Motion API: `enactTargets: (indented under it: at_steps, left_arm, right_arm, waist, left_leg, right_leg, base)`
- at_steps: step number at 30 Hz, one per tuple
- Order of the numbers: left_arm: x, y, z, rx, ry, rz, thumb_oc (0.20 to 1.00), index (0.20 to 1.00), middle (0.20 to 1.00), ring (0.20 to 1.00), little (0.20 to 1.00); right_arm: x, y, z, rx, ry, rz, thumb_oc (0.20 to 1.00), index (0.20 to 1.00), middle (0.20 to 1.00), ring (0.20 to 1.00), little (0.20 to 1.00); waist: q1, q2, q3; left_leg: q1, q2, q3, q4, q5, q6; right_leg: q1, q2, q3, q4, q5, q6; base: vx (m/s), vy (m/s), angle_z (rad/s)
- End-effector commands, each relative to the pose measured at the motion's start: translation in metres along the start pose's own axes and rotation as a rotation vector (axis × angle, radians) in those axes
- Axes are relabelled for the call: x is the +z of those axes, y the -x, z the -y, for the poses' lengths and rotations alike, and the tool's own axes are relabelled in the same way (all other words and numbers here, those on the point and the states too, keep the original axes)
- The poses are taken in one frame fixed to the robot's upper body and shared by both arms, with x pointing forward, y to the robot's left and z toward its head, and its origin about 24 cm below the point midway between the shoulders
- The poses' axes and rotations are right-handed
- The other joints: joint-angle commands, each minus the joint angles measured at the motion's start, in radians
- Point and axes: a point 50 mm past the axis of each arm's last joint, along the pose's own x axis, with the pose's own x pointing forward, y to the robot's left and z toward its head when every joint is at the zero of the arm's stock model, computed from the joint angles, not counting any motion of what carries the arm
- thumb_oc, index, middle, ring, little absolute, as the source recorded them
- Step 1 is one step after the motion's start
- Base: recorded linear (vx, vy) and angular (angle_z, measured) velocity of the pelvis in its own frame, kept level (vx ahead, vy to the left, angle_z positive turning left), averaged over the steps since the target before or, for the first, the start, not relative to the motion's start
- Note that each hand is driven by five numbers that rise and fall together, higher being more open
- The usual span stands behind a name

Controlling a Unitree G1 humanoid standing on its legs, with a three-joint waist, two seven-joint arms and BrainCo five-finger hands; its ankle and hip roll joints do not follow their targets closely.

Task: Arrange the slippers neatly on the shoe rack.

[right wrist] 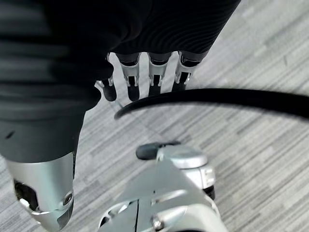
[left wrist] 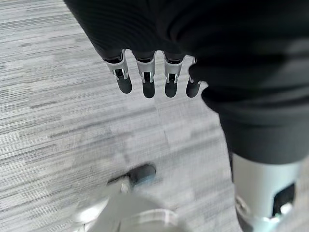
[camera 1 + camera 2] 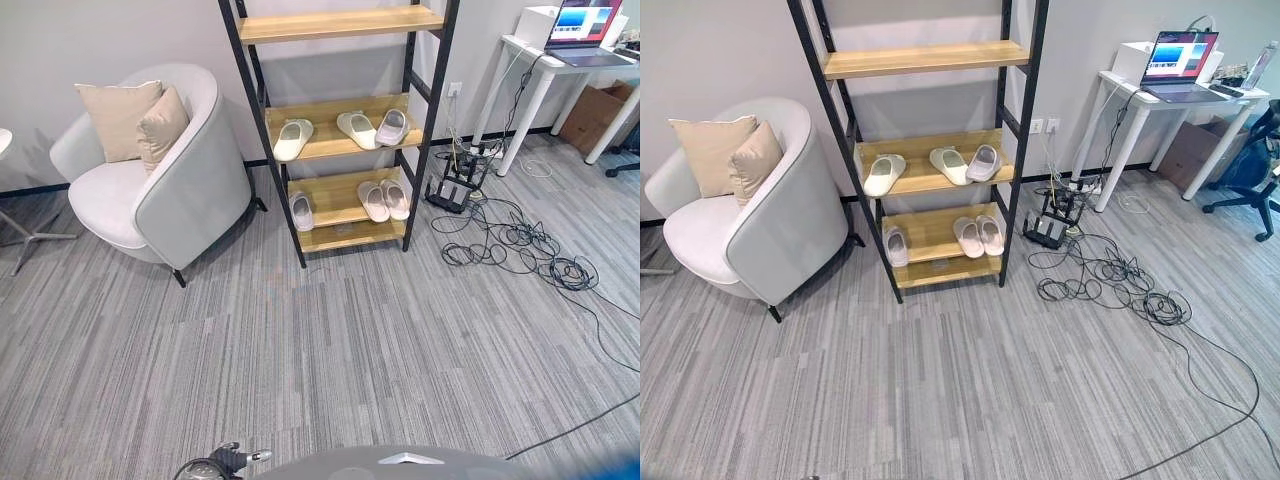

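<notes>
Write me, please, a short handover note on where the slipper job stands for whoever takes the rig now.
Left hand and right hand: both open, empty, hanging above the floor away from the shoe rack.
Middle shelf: white slipper alone on the left, a white and a grey one on the right with the grey one leaning.
Lower shelf: single slipper on the left, neat pair on the right.
Left: tidy the middle-shelf pair, perhaps close up the singles.

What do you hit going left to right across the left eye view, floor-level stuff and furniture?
Armchair with two pillows → shoe rack holding slippers → tangle of cables → white desk with laptop.
</notes>
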Motion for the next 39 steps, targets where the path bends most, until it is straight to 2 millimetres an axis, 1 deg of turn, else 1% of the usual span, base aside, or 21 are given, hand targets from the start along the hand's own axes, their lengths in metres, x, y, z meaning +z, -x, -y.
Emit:
enactTargets:
  at_steps: [1,7,8,9,10,11,12,14,16,17,19,20,21,23,25,26,29,31,34,36,39]
  left_arm:
    - [0.008,-0.001,0.004,-0.005,-0.096,-0.004,1.0,1.0,1.0,1.0,1.0]
    - [0.023,-0.003,0.002,0.0,-0.005,0.045,1.0,1.0,1.0,1.0,1.0]
    - [0.027,-0.003,0.005,-0.008,-0.016,0.059,1.0,1.0,1.0,1.0,1.0]
    - [0.031,-0.003,0.004,0.005,-0.008,0.071,1.0,1.0,1.0,1.0,1.0]
    - [0.034,-0.003,0.0,0.024,-0.013,0.089,1.0,1.0,1.0,1.0,1.0]
    - [0.044,-0.003,-0.004,0.048,-0.026,0.114,1.0,1.0,1.0,1.0,1.0]
    - [0.039,-0.003,-0.003,0.05,-0.019,0.102,1.0,1.0,1.0,1.0,1.0]
    - [0.035,-0.002,-0.01,0.084,0.003,0.087,1.0,1.0,1.0,1.0,1.0]
    - [0.02,-0.002,-0.01,0.09,0.038,0.034,1.0,1.0,1.0,1.0,1.0]
    - [0.01,-0.001,-0.013,0.102,0.031,-0.004,1.0,1.0,1.0,1.0,1.0]
    - [0.006,0.0,-0.018,0.116,0.025,-0.017,1.0,1.0,1.0,1.0,1.0]
    - [0.006,0.001,-0.021,0.129,0.032,-0.014,1.0,1.0,1.0,1.0,1.0]
    - [0.011,0.0,-0.025,0.144,0.032,0.0,1.0,1.0,1.0,1.0,1.0]
    - [0.024,0.001,-0.036,0.17,0.033,0.044,1.0,1.0,1.0,1.0,1.0]
    - [0.036,0.001,-0.042,0.185,0.037,0.084,1.0,1.0,1.0,1.0,1.0]
    - [0.046,0.002,-0.045,0.199,0.038,0.12,1.0,1.0,1.0,1.0,1.0]
    - [0.056,0.002,-0.046,0.208,0.03,0.15,1.0,1.0,1.0,1.0,1.0]
    - [0.047,0.001,-0.042,0.199,0.036,0.128,1.0,1.0,1.0,1.0,1.0]
    - [0.028,0.0,-0.027,0.167,0.012,0.062,1.0,1.0,1.0,1.0,1.0]
    - [0.038,-0.001,-0.024,0.168,0.003,0.094,1.0,1.0,1.0,1.0,1.0]
    - [0.051,-0.001,-0.024,0.182,0.03,0.144,1.0,1.0,1.0,1.0,1.0]
  right_arm:
    - [0.009,0.0,-0.003,-0.008,0.059,0.003,1.0,1.0,1.0,1.0,1.0]
    - [0.029,0.002,0.003,-0.034,0.176,0.058,1.0,1.0,1.0,1.0,1.0]
    - [0.042,0.001,-0.006,-0.021,0.241,0.102,1.0,1.0,1.0,1.0,1.0]
    - [0.068,0.005,-0.008,-0.029,0.232,0.198,1.0,1.0,1.0,1.0,1.0]
    - [0.104,0.015,0.005,-0.098,0.271,0.317,1.0,1.0,1.0,1.0,1.0]
    - [0.132,0.031,0.04,-0.218,0.23,0.391,1.0,1.0,1.0,1.0,1.0]
    - [0.125,0.028,0.038,-0.209,0.207,0.363,1.0,1.0,1.0,1.0,1.0]
    - [0.118,0.023,0.027,-0.182,0.197,0.344,1.0,1.0,1.0,1.0,1.0]
    - [0.111,0.019,0.019,-0.166,0.208,0.329,1.0,1.0,1.0,1.0,1.0]
    - [0.109,0.017,0.01,-0.148,0.207,0.326,1.0,1.0,1.0,1.0,1.0]
    - [0.109,0.014,-0.002,-0.114,0.205,0.335,1.0,1.0,1.0,1.0,1.0]
    - [0.111,0.014,-0.012,-0.09,0.227,0.347,1.0,1.0,1.0,1.0,1.0]
    - [0.113,0.014,-0.019,-0.078,0.248,0.355,1.0,1.0,1.0,1.0,1.0]
    - [0.109,0.012,-0.026,-0.058,0.271,0.351,1.0,1.0,1.0,1.0,1.0]
    - [0.107,0.011,-0.027,-0.054,0.278,0.343,1.0,1.0,1.0,1.0,1.0]
    - [0.107,0.011,-0.027,-0.056,0.283,0.344,1.0,1.0,1.0,1.0,1.0]
    - [0.106,0.01,-0.029,-0.053,0.311,0.336,1.0,1.0,1.0,1.0,1.0]
    - [0.101,0.009,-0.026,-0.059,0.319,0.319,1.0,1.0,1.0,1.0,1.0]
    - [0.105,0.011,-0.026,-0.066,0.326,0.339,1.0,1.0,1.0,1.0,1.0]
    - [0.118,0.014,-0.03,-0.072,0.336,0.39,1.0,1.0,1.0,1.0,1.0]
    - [0.127,0.017,-0.03,-0.082,0.346,0.423,1.0,1.0,1.0,1.0,1.0]
  waist:
    - [-0.015,-0.014,-0.003]
    - [-0.002,-0.019,0.024]
    - [0.003,-0.021,0.027]
    - [0.005,-0.024,0.039]
    - [0.011,-0.037,0.077]
    - [0.019,-0.049,0.107]
    - [0.034,-0.054,0.098]
    - [0.07,-0.066,0.093]
    - [0.073,-0.059,0.073]
    - [0.072,-0.068,0.063]
    - [0.068,-0.071,0.059]
    - [0.063,-0.072,0.07]
    - [0.057,-0.067,0.08]
    - [0.039,-0.047,0.093]
    - [0.024,-0.038,0.096]
    - [0.013,-0.035,0.101]
    - [-0.009,-0.042,0.099]
    - [-0.012,-0.052,0.085]
    - [-0.007,-0.059,0.048]
    - [-0.002,-0.073,0.062]
    - [0.018,-0.092,0.088]
  left_leg:
    - [-0.008,0.077,0.007,-0.002,0.0,-0.095]
    - [-0.009,0.1,-0.014,-0.002,0.023,-0.111]
    - [-0.009,0.105,-0.021,-0.002,0.027,-0.115]
    - [-0.021,0.112,-0.026,0.04,0.013,-0.116]
    - [-0.101,0.132,-0.021,0.213,-0.002,-0.126]
    - [-0.231,0.179,0.048,0.4,0.042,-0.137]
    - [-0.266,0.149,0.085,0.321,0.024,-0.109]
    - [-0.335,0.124,0.043,0.226,0.083,-0.129]
    - [-0.293,0.108,0.018,0.161,0.078,-0.107]
    - [-0.26,0.089,0.019,0.154,0.062,-0.084]
    - [-0.221,0.075,0.033,0.153,0.025,-0.051]
    - [-0.176,0.049,0.045,0.161,-0.02,-0.01]
    - [-0.155,0.041,0.046,0.165,-0.037,0.008]
    - [-0.096,0.032,0.029,0.149,-0.066,0.027]
    - [-0.062,0.029,0.013,0.129,-0.079,0.017]
    - [-0.036,0.029,-0.006,0.112,-0.093,0.001]
    - [-0.002,0.028,-0.025,0.1,-0.106,-0.019]
    - [0.019,0.031,-0.042,0.107,-0.122,-0.026]
    - [0.032,0.093,-0.081,0.131,-0.115,-0.072]
    - [-0.039,0.147,-0.059,0.241,-0.061,-0.111]
    - [-0.11,0.181,-0.029,0.338,-0.031,-0.106]
  right_leg:
    - [-0.026,-0.076,-0.008,0.004,0.006,0.118]
    - [-0.023,-0.053,-0.023,0.013,-0.011,0.092]
    - [-0.023,-0.046,-0.023,0.009,-0.016,0.087]
    - [-0.023,-0.042,-0.015,0.012,-0.026,0.08]
    - [-0.025,-0.047,-0.006,0.046,-0.05,0.06]
    - [0.012,-0.042,-0.023,0.032,-0.077,0.046]
    - [0.019,-0.053,-0.03,0.02,-0.074,0.059]
    - [0.051,-0.054,-0.025,0.019,-0.096,0.071]
    - [0.048,-0.057,-0.018,0.064,-0.109,0.084]
    - [0.037,-0.08,-0.009,0.157,-0.114,0.093]
    - [-0.009,-0.114,0.001,0.284,-0.102,0.116]
    - [-0.061,-0.173,-0.002,0.443,-0.025,0.152]
    - [-0.095,-0.202,0.0,0.534,0.031,0.161]
    - [-0.178,-0.228,0.015,0.65,0.043,0.142]
    - [-0.196,-0.228,0.015,0.55,0.006,0.123]
    - [-0.216,-0.227,0.025,0.409,0.007,0.125]
    - [-0.238,-0.206,0.078,0.22,0.066,0.154]
    - [-0.224,-0.182,0.114,0.177,0.072,0.163]
    - [-0.165,-0.105,0.109,0.145,0.026,0.118]
    - [-0.134,-0.089,0.054,0.133,-0.003,0.086]
    - [-0.098,-0.083,0.009,0.121,-0.025,0.065]
  base:
    - [0.03,-0.102,0.0]
    - [0.03,-0.136,0.05]
    - [0.07,-0.176,0.15]
    - [0.05,-0.222,0.13]
    - [0.19,-0.23,0.24]
    - [0.26,-0.062,0.69]
    - [0.37,0.057,0.73]
    - [0.33,0.205,0.05]
    - [0.33,0.238,-0.6]
    - [0.35,0.251,-0.67]
    - [0.33,0.287,-0.57]
    - [0.31,0.307,-0.54]
    - [0.28,0.292,-0.49]
    - [0.3,0.18,-0.04]
    - [0.34,-0.006,0.54]
    - [0.32,-0.141,0.7]
    - [0.26,-0.141,0.47]
    - [0.35,-0.232,0.61]
    - [0.35,-0.39,0.37]
    - [0.08,-0.291,0.34]
    - [0.04,-0.132,0.61]
